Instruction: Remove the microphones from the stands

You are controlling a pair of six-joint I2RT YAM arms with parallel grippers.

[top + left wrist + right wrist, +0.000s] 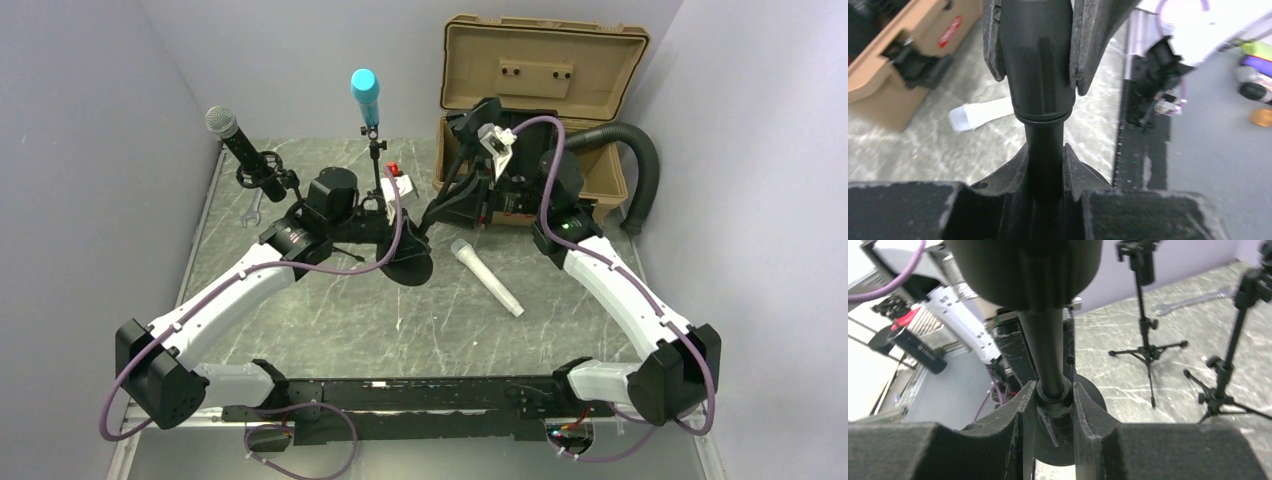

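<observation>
Overhead view sharp: grey marbled tabletop (340, 320) evenly lit from above, shadows faint. Left wrist view: black metal stand pole (1044, 150) soft, too close for focus; upper right of pole blown out white. Right wrist view: glare left of pole (1048, 350), slim black tripods (1148, 340) right of pole crisp.

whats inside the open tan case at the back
The tan case stands open, lid raised. What shows of the inside is mostly tan. The right arm crosses in front and covers most of it, so its contents cannot be made out.
</observation>
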